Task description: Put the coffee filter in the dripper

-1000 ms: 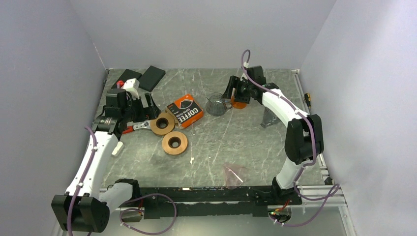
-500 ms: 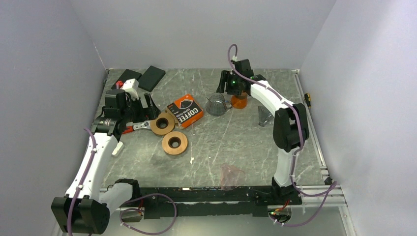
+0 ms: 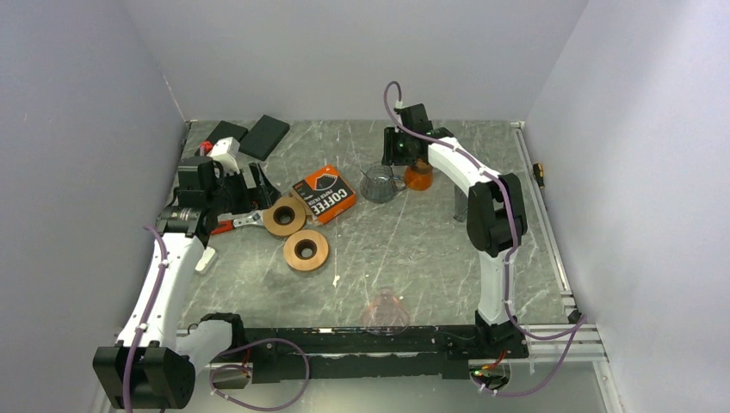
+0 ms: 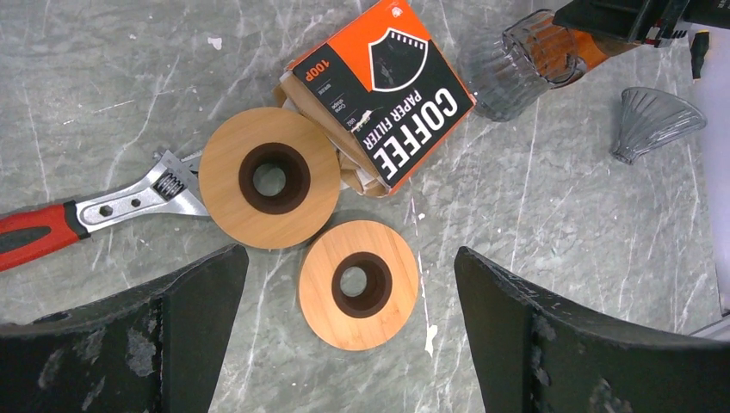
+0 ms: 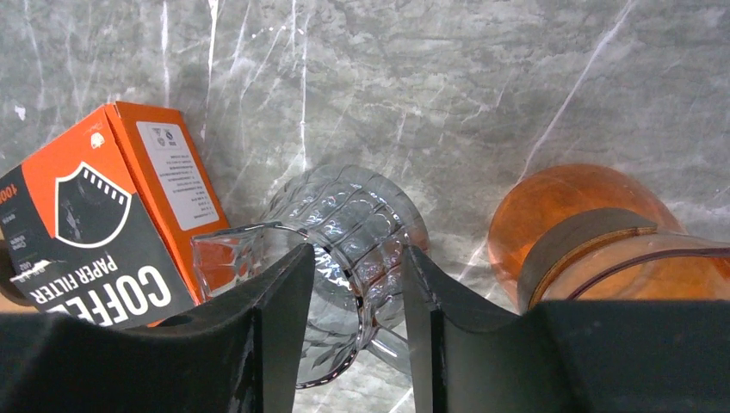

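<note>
Beside the coffee filter box (image 4: 383,95) lie wooden discs (image 4: 228,176).

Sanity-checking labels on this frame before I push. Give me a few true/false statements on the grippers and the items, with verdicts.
1. The right gripper holds a paper filter. False: its jaws stand open and empty above the clear glass dripper.
2. The left gripper is open. True.
3. There are three wooden rings. False: only two show, side by side.
4. A red-handled wrench lies beside one ring. True.
5. The coffee filter box stands upright against the back wall. False: it lies flat, next to the rings.
</note>
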`<control>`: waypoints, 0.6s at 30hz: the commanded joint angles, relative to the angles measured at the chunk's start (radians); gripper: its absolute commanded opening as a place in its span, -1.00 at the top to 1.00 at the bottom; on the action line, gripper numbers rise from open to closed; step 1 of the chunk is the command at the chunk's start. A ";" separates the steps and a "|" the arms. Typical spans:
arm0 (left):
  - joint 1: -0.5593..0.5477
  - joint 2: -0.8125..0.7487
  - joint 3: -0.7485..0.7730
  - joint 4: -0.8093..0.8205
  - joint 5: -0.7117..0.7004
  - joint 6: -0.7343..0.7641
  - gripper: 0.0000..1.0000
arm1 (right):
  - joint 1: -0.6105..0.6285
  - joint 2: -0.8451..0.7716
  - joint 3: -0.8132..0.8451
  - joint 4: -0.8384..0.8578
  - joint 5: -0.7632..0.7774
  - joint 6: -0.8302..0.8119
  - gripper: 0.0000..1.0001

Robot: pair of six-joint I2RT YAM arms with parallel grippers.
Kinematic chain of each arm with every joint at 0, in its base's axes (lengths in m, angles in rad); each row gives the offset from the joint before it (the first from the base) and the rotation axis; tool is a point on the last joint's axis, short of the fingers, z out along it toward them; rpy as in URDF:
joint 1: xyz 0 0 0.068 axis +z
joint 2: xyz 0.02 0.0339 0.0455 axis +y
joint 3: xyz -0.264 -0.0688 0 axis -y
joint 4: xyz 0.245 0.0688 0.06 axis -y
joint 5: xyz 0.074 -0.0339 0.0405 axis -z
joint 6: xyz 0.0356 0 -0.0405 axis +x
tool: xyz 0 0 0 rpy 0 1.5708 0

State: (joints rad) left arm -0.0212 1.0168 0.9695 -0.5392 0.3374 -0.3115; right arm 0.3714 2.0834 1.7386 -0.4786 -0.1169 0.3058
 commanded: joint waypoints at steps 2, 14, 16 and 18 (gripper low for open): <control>0.012 -0.006 -0.005 0.037 0.040 -0.006 -0.92 | 0.013 -0.002 0.010 -0.014 0.001 -0.060 0.17; 0.020 0.003 -0.005 0.040 0.053 -0.010 -0.90 | 0.024 -0.026 -0.083 0.012 -0.043 -0.075 0.33; 0.020 0.001 -0.003 0.035 0.057 -0.011 -0.89 | 0.026 -0.034 -0.099 0.012 -0.060 -0.070 0.44; 0.020 -0.003 -0.006 0.040 0.061 -0.012 -0.89 | 0.026 -0.043 -0.114 0.010 -0.073 -0.068 0.49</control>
State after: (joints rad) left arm -0.0071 1.0187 0.9688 -0.5354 0.3698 -0.3122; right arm 0.3889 2.0830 1.6566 -0.4732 -0.1440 0.2413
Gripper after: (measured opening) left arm 0.949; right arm 0.283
